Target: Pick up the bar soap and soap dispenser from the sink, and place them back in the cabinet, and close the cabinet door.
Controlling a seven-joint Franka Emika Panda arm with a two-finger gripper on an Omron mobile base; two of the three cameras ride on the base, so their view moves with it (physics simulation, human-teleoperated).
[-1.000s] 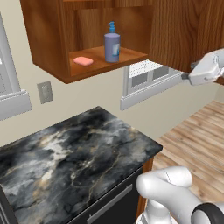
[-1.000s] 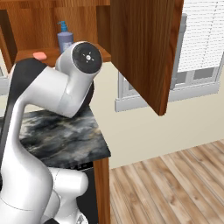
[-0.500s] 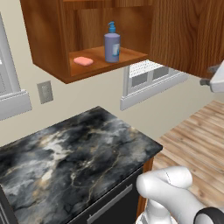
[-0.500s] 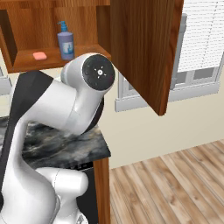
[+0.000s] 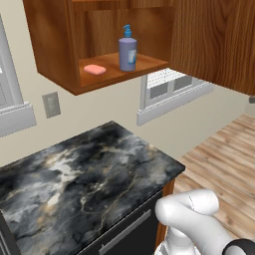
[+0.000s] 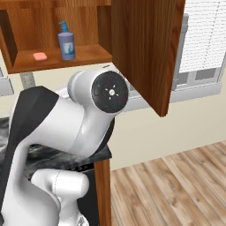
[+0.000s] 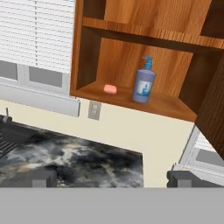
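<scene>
The salmon-pink bar soap (image 5: 94,69) (image 6: 40,56) (image 7: 110,89) lies flat on the cabinet (image 5: 55,50) (image 7: 127,98) shelf. The blue-purple soap dispenser (image 5: 127,52) (image 6: 66,43) (image 7: 144,83) stands upright just to its right. The cabinet door (image 5: 214,40) (image 6: 141,48) hangs open, swung out to the right. My gripper (image 7: 111,178) is open and holds nothing; it sits back from the cabinet and looks across at the shelf from about shelf height. A sliver of the sink's wire rack (image 7: 4,141) shows at the left edge of the hand view.
A black marble counter (image 5: 89,174) (image 7: 78,162) lies under the cabinet, with a wall outlet (image 5: 51,104) (image 7: 93,110) above it. Windows with blinds (image 6: 203,44) (image 7: 39,39) flank the cabinet. My arm's big joint (image 6: 110,92) rises close in front of the right base camera. Wooden floor (image 6: 176,185) lies to the right.
My arm has swung further right and my gripper has almost left the left base view; its large joint has moved right and closer in the right base view. Soap, dispenser and door have not moved.
</scene>
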